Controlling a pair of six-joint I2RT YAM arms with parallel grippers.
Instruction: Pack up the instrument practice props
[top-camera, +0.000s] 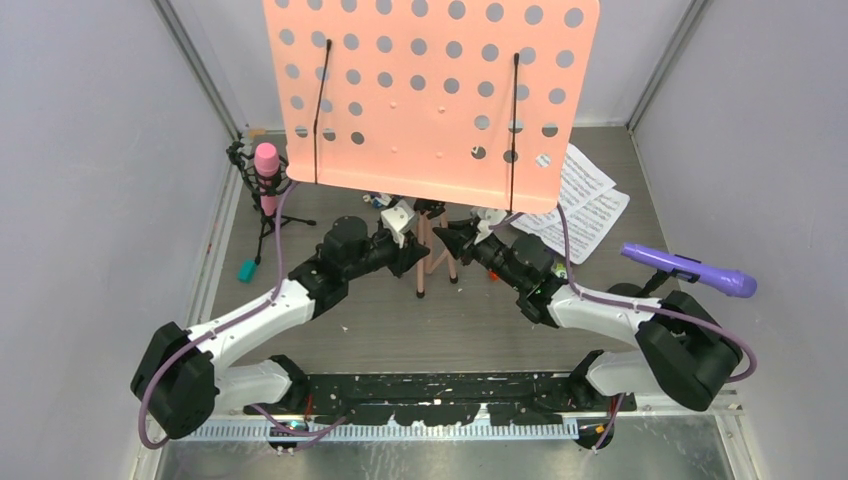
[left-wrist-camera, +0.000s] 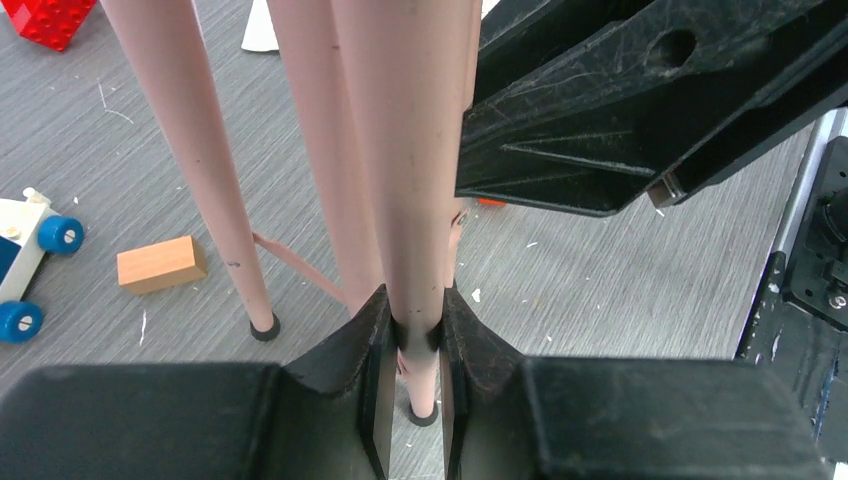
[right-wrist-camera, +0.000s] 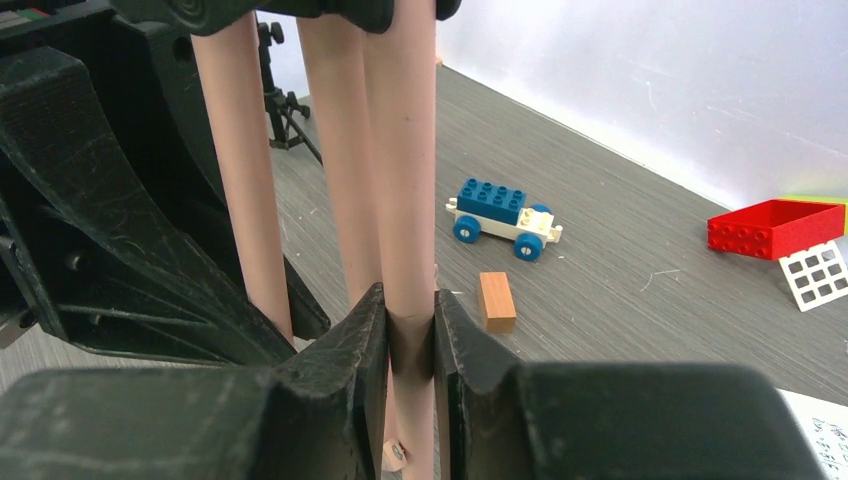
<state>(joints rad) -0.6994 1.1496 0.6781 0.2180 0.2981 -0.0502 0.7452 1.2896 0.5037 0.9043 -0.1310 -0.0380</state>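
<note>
The pink perforated music rack (top-camera: 430, 90) stands mid-table on its pink tripod legs (top-camera: 432, 255). My left gripper (top-camera: 412, 240) is shut on one leg (left-wrist-camera: 410, 200), well above its black foot. My right gripper (top-camera: 455, 240) is shut on another leg (right-wrist-camera: 405, 180) from the other side. White sheet-music pages (top-camera: 585, 205) lie behind the rack at the right. The pink microphone (top-camera: 266, 165) stands in a black mount (top-camera: 268, 215) at the left. The purple microphone (top-camera: 690, 268) sits on its mount at the right.
A blue toy car (right-wrist-camera: 503, 210), an orange block (right-wrist-camera: 496, 300), a red brick (right-wrist-camera: 775, 226) and a white grid piece (right-wrist-camera: 818, 275) lie on the table behind the rack. A teal block (top-camera: 246, 270) lies at the left. Grey walls close in both sides.
</note>
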